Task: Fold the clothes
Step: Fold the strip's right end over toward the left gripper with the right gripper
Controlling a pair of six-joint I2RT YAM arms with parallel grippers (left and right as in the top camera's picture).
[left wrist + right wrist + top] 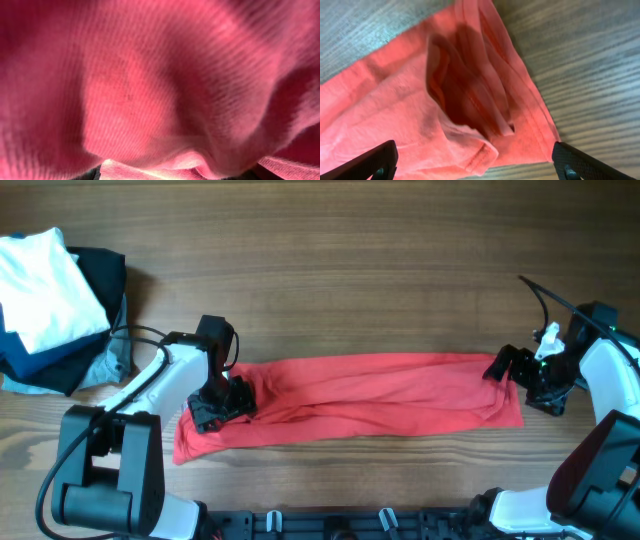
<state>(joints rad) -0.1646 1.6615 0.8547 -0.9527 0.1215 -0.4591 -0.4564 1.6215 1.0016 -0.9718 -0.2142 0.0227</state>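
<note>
- Garment [370,395]: red, laid as a long rumpled band across the table [350,270], from 8 o'clock to 3 o'clock in the overhead view. The long edges are uneven, with lengthwise folds along the middle. The left end flares into a flat corner towards 7 o'clock.
- Garment, right end: a stitched hem runs along the edge. Layers are folded over one another, with a shadowed pocket between them. The knit is fine and soft, and the corner lies flat on the wood.
- Garment, left end: fine ribbed knit fills the whole left wrist view in slack, rounded bulges. A paler hem edge shows at 6 o'clock.
- Left gripper [222,405]: at 8 o'clock, down on the garment's left end. Its fingers are in the cloth, part open, not clamped shut.
- Right gripper [475,167]: at 3 o'clock, over the garment's right end. The jaws are spread wide, with one fingertip [377,161] at each lower corner of its wrist view and nothing held.
- Pile [50,300]: at 10 o'clock, well apart from the garment, with a white piece on top of dark blue and grey ones.
- Table: brown wood grain, matte. It is bare from 11 o'clock to 2 o'clock, with a narrow strip along the near edge.
</note>
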